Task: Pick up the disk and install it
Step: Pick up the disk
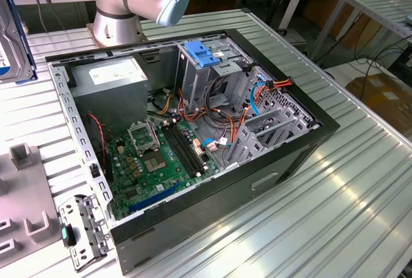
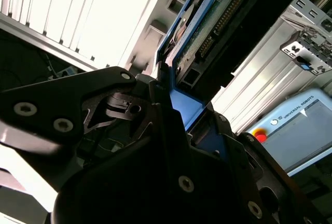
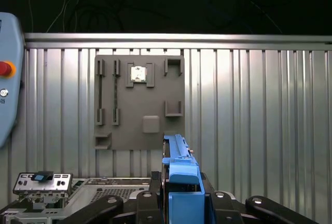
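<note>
- The exterior view stands off the arm and high, looking down at a slant over the open computer case (image 1: 257,181) on the ribbed bench (image 1: 335,213), at middling range.
- The first wrist view faces down past the gripper (image 3: 181,195) and the edge-on disk (image 3: 179,162) onto the bench and the grey fixture plate (image 3: 139,105).
- The second wrist view sits tight against the gripper's black body, looking along the disk's underside.
- Both wrist views share the disk and the teach pendant (image 2: 301,130); the exterior and first wrist views share the fixture plate and the metal bracket (image 1: 80,230).

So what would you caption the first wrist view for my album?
The tool grips the blue-railed disk edge-on, a grey fixture plate lying beyond on the ribbed metal table.
</note>
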Action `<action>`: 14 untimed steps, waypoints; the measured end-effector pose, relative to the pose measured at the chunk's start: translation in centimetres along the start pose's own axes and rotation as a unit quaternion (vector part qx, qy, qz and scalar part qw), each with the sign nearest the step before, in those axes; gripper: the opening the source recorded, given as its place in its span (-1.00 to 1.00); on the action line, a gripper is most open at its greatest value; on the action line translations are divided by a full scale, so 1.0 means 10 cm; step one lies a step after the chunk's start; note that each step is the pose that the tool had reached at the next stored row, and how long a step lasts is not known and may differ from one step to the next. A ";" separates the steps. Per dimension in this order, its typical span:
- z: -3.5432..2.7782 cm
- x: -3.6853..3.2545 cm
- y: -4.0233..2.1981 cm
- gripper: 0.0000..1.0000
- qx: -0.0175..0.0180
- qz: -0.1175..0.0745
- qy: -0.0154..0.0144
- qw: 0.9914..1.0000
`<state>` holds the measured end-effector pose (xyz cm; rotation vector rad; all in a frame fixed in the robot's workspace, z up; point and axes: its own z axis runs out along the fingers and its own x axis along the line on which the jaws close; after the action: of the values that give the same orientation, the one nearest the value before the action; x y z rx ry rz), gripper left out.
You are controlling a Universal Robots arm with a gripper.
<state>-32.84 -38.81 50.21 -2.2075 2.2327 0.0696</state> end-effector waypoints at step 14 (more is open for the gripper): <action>-0.004 0.019 -0.111 -0.26 0.000 0.000 0.000 1.000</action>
<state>-31.73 -39.01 50.21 -2.2075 2.2328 0.0695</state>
